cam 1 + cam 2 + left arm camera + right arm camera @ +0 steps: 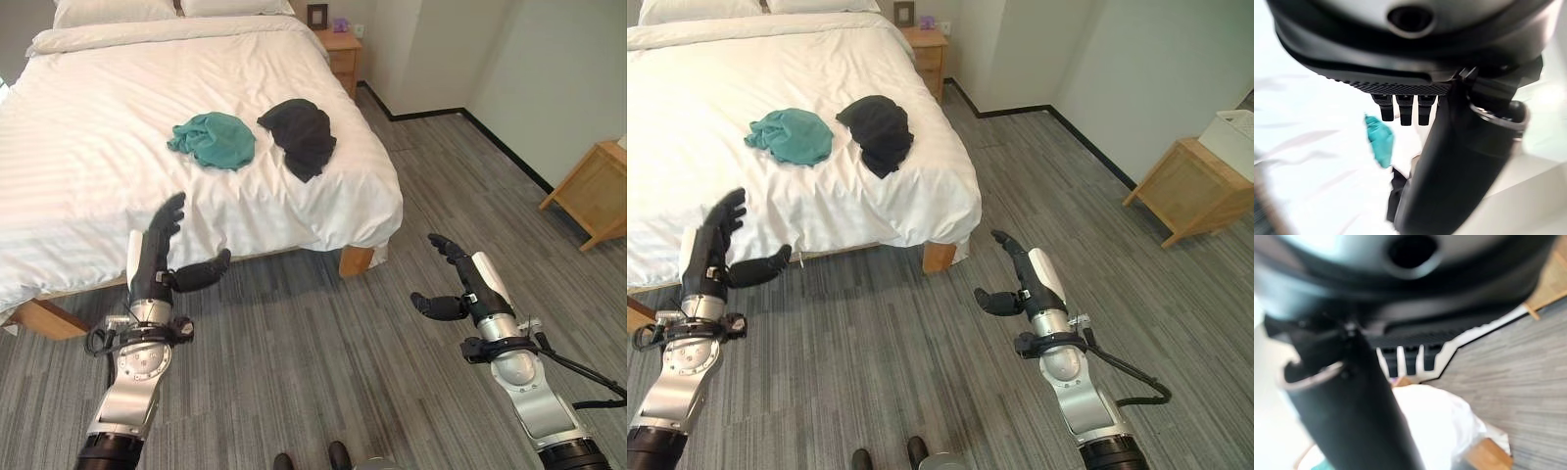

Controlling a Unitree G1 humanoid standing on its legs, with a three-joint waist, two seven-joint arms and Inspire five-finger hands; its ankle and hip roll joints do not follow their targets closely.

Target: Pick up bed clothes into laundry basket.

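White sheets cover the bed (118, 147), whose near edge runs across the head views with a wooden leg (357, 260) showing at its near right corner. Two garments lie on the sheet close to that corner, just beside each other and not quite touching: a teal garment (215, 139) bunched into a rough oval whose long axis runs roughly across the bed, and a black garment (300, 135) to its right, whose long axis runs toward the foot edge, its narrow end pointing at the near edge. The black one lies near the bed's right side, and both sit a little back from the near edge.

Grey striped floor (294, 372) lies open between the bed and the robot and stretches right to a wooden cabinet (593, 191) by the wall; a nightstand (343, 51) stands at the bed's far right corner.

The left hand (162, 253) is raised at the near edge of the bed, fingers straight and spread, thumb out to the side, holding nothing. The right hand (458, 284) hangs over bare floor right of the bed corner, also spread and empty. In the left wrist view the teal garment (1379, 141) shows past the fingers, with what seems to be the black one below it.
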